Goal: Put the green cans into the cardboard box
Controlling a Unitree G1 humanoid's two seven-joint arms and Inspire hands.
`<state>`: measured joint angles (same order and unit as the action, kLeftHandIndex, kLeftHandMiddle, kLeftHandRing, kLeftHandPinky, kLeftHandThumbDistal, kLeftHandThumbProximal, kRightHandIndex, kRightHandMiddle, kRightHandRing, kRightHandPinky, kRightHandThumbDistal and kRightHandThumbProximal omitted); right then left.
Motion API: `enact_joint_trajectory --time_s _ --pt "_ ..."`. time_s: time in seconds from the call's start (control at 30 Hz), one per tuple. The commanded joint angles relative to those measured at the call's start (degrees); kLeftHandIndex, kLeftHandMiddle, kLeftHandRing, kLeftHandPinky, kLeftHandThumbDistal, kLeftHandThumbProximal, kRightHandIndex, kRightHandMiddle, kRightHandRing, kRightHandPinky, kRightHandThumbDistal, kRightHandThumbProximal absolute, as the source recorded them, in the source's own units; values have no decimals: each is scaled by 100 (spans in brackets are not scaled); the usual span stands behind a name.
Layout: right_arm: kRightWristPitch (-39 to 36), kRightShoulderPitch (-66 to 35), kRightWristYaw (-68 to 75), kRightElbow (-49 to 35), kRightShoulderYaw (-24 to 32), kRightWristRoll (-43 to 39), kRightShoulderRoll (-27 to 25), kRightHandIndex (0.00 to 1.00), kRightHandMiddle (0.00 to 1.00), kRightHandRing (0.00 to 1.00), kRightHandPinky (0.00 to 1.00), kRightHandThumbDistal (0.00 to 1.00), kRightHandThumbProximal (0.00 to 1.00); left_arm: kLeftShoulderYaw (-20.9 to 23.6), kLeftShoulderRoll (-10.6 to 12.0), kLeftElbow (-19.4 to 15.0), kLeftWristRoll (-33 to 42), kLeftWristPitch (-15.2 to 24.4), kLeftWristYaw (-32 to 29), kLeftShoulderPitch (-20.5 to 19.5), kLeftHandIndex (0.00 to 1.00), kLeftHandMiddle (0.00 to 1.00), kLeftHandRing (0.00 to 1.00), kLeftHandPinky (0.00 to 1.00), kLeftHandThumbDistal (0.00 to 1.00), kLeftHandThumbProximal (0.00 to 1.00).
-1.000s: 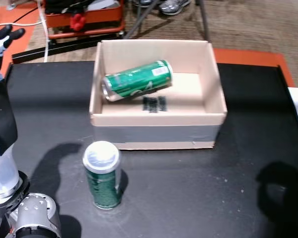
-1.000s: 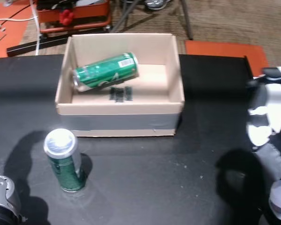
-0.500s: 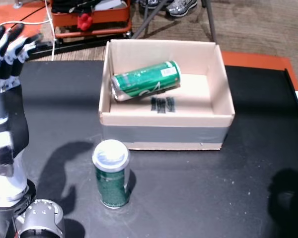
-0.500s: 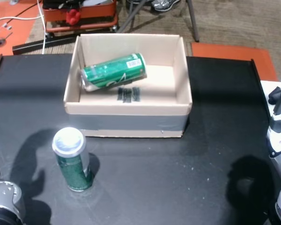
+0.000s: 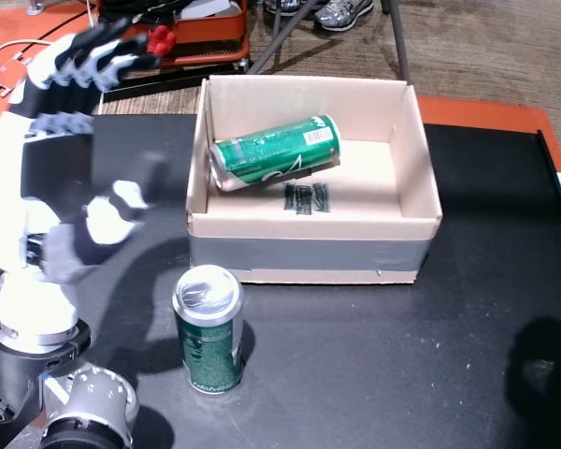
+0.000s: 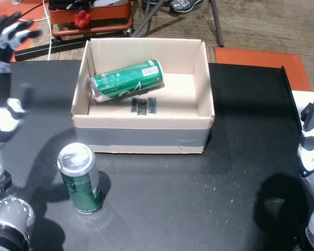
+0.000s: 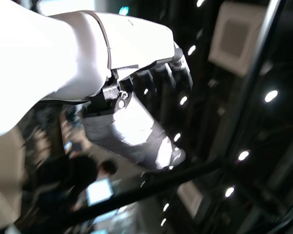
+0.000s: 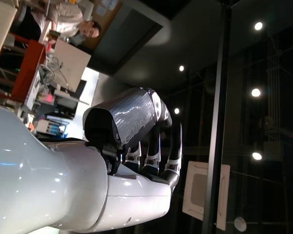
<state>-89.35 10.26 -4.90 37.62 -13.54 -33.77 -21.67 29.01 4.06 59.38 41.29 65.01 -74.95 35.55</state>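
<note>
two green cans in stock. one lying can (image 5: 276, 152) rests on its side inside the cardboard box (image 5: 313, 257), slightly tilted, silver end toward the box's left wall, white label patch near its other end; a small dark printed mark (image 5: 306, 197) sits on the box floor just beside it. one upright can (image 5: 208, 327) stands on the black table (image 5: 383, 365) outside the box, near its front left corner, silver lid with pull tab facing up, green body below. both head views show these items. left hand (image 5: 70, 150) raised over the table's left side, blurred, fingers spread apart, holding nothing, well apart from the upright can. right hand (image 6: 310, 141) appears at the edge of only one head view; right wrist view shows its fingers bent side by side, empty, against a dark ceiling with lights. left wrist view shows thumb and fingers only, no table.
</note>
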Motion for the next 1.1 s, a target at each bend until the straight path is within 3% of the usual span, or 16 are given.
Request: enact_joint_trajectory --time_s 0.0,0.1,0.23,0.33,0.43,0.57,0.73,0.9,1.07 --pt "123 -71 -287 -115 -28 -256 72 28 31 41 50 55 0 -125 -102 85 -205 -215 33 -73 78 84 89 86 98 7" --pt "287 -52 -806 -232 30 -634 148 28 30 40 50 55 0 -235 -200 185 -325 -463 68 -54 81 85 91 86 100 15" --pt "464 -5 -1505 -288 320 -1016 317 27 29 39 50 56 0 -307 -248 276 -444 -652 120 -38 75 81 89 84 99 16" --pt "599 16 -1930 -274 640 -1174 505 28 30 40 50 55 0 -332 -258 351 -533 -511 53 -14 71 80 87 83 92 9" --pt "745 12 -2272 -273 991 -1175 685 28 31 41 52 53 0 -387 -317 418 -562 -760 -84 -19 71 80 87 85 98 4" --pt "894 35 -2776 -298 1365 -1259 876 28 31 42 53 51 0 -411 -418 594 -610 -1232 -277 -20 72 83 88 88 98 6" --pt "1128 68 -3298 -430 1765 -1397 1089 29 31 40 52 53 3 -522 -510 689 -858 -1283 -227 -106 72 83 90 88 96 0" --pt "1411 102 -3819 -533 2147 -1551 1297 30 31 40 53 50 2 -698 -602 593 -1209 -1336 137 -352 73 83 89 86 97 3" --pt "1683 161 -4392 -588 2533 -1717 1438 30 32 42 54 48 0 -788 -633 478 -1321 -1368 230 -513 74 84 90 87 90 6"
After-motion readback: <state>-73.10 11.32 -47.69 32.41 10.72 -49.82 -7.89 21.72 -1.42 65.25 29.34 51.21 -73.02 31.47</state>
